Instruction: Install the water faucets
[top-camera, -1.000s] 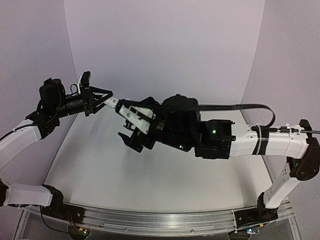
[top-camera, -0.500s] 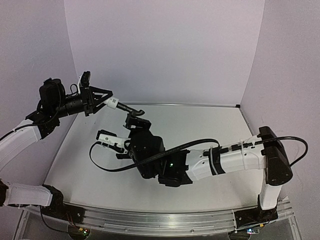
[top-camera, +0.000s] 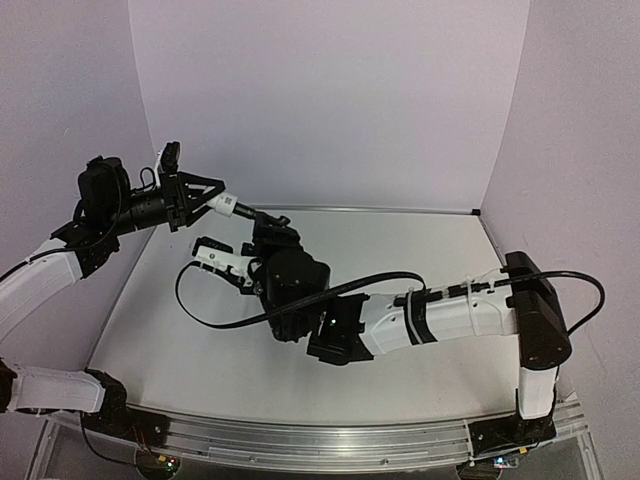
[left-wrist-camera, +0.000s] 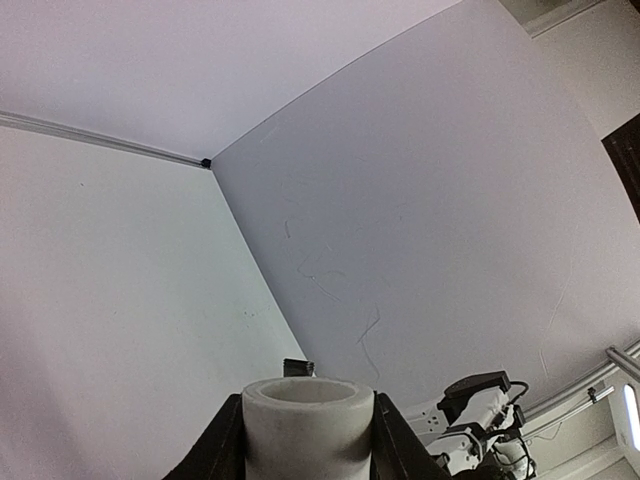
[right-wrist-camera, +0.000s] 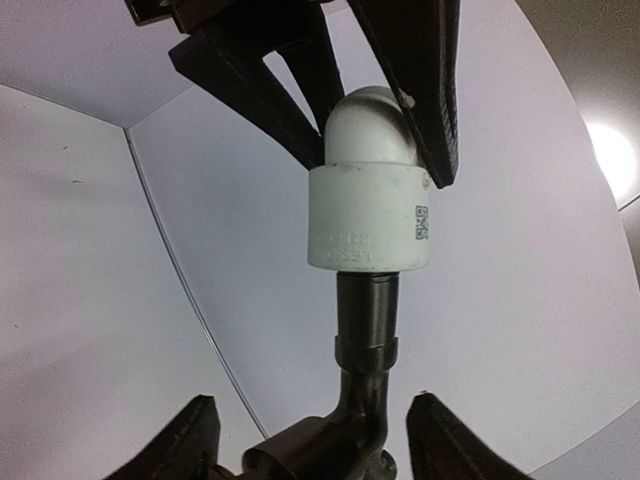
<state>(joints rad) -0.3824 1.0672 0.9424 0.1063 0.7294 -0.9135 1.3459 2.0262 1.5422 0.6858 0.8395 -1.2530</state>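
The white cylindrical fitting (top-camera: 225, 206) is clamped in my left gripper (top-camera: 218, 201), held in the air over the table's back left. The black tap (top-camera: 256, 214) sticks out of the fitting's end, joined to it. In the right wrist view the fitting (right-wrist-camera: 368, 225) sits between the left gripper's fingers (right-wrist-camera: 270, 95), with the tap (right-wrist-camera: 366, 330) coming down from it. My right gripper (right-wrist-camera: 310, 400) is open, its fingers wide on either side of the tap's bend, not touching it. The left wrist view shows the fitting (left-wrist-camera: 308, 425) between the left gripper's fingers (left-wrist-camera: 228, 440).
The right arm (top-camera: 440, 315) stretches across the white table (top-camera: 430, 250) from the right, its black cable (top-camera: 195, 308) looping at the left. Lilac walls (top-camera: 330, 100) close the back and sides. A metal rail (top-camera: 300, 445) runs along the near edge.
The right arm has dropped low over the table and turned its wrist over. Its gripper let go of the tap, then rose back under it, open. The left arm has stayed still.
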